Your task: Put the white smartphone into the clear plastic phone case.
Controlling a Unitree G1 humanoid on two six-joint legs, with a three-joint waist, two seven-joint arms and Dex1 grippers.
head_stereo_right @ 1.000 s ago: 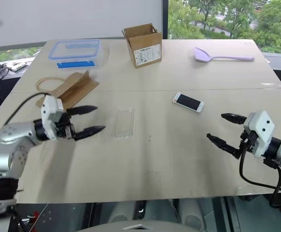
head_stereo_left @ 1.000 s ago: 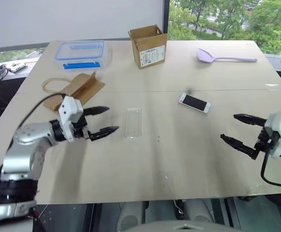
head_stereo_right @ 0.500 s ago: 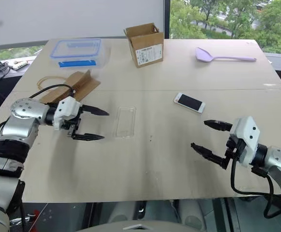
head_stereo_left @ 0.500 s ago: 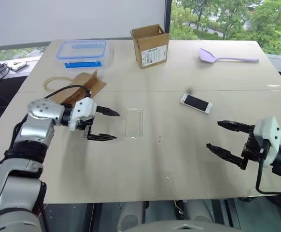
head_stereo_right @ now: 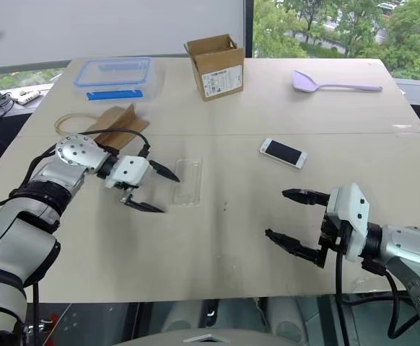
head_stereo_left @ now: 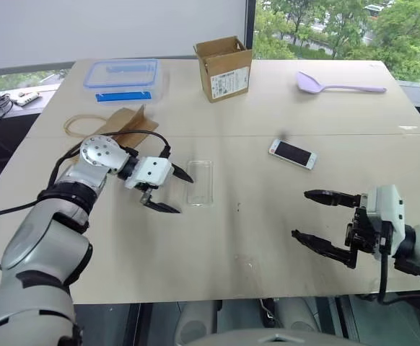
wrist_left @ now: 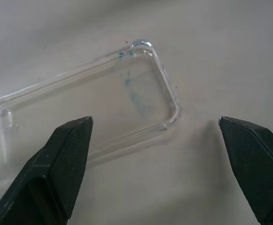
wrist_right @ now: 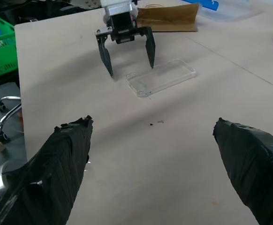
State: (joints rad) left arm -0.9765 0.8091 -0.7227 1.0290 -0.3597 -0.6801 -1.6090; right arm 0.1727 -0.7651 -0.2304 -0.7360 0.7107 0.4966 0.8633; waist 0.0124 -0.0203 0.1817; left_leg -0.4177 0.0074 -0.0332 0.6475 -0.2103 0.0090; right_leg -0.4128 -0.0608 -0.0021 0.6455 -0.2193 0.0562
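The clear plastic phone case (head_stereo_left: 199, 182) lies flat near the table's middle, empty. My left gripper (head_stereo_left: 185, 194) hovers open just left of it, tilted down, with its fingertips beside the case's left long edge and apart from it. Seen from the left wrist, the case (wrist_left: 80, 108) lies just beyond the open fingers (wrist_left: 66, 154). The white smartphone (head_stereo_left: 291, 153) lies screen up to the right of the case, untouched. My right gripper (head_stereo_left: 300, 213) is open and empty near the front right of the table, pointing left toward the case (wrist_right: 161, 76).
At the back stand a cardboard box (head_stereo_left: 223, 68) and a blue-rimmed clear food box (head_stereo_left: 120, 74) with a blue strip (head_stereo_left: 123, 96) in front of it. A purple spoon (head_stereo_left: 340, 85) lies back right. Folded brown cardboard (head_stereo_left: 120, 130) lies behind my left arm.
My left gripper has swung right and down toward the case, rolling and tipping downward. The right gripper has drifted left toward the table's middle. Both stayed open.
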